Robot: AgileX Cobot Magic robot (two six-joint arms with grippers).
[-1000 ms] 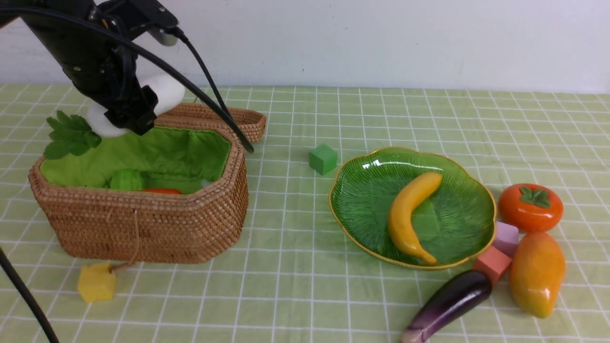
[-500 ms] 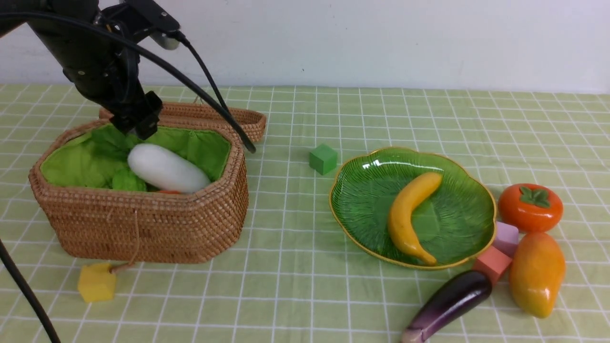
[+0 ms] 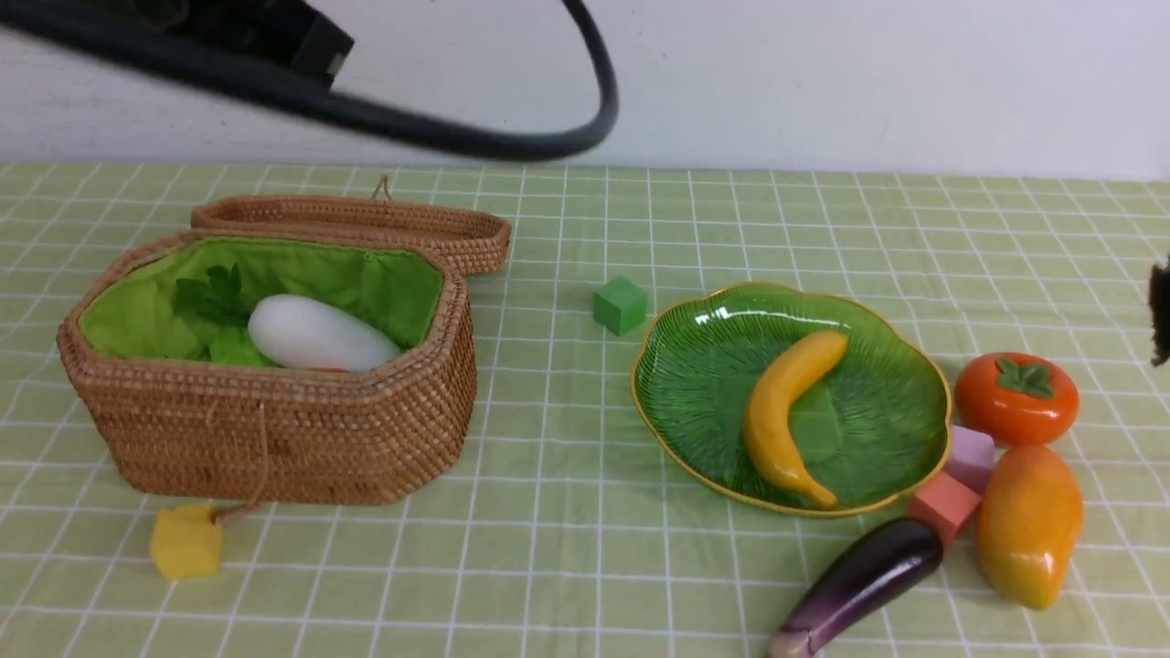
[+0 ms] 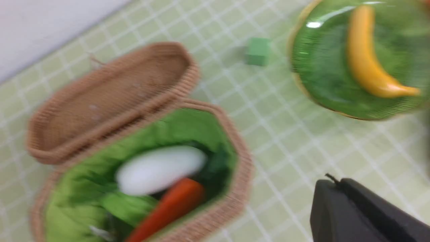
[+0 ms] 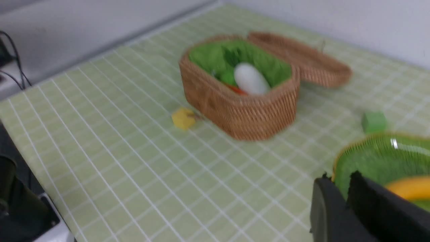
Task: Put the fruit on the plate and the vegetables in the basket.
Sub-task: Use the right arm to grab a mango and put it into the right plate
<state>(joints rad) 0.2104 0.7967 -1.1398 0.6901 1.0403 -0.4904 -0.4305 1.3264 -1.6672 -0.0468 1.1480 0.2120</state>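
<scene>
The open wicker basket (image 3: pixel 274 439) holds the white radish (image 3: pixel 315 334), the green gourd (image 3: pixel 233 347) and the carrot (image 4: pixel 171 205). The banana (image 3: pixel 786 402) lies on the green plate (image 3: pixel 695 366). The persimmon (image 3: pixel 1016 397), mango (image 3: pixel 1028 525) and eggplant (image 3: pixel 859 580) lie on the cloth right of and in front of the plate. My left gripper (image 4: pixel 332 179) is shut and empty, high above the basket. My right gripper (image 5: pixel 339 179) is empty and part open, above the plate's edge; only a dark bit of it (image 3: pixel 1161 311) shows at the front view's right edge.
The basket lid (image 3: pixel 366 224) lies open behind the basket. A green cube (image 3: pixel 620 304) sits left of the plate, a yellow cube (image 3: pixel 186 541) in front of the basket. Pink (image 3: pixel 969 454) and red (image 3: pixel 943 503) cubes sit between plate, eggplant and mango. A black cable (image 3: pixel 512 146) hangs across the top.
My left gripper let go of the radish, which dropped into the basket. The left arm then rose to the top left of the front view. My right arm has come in at the right edge.
</scene>
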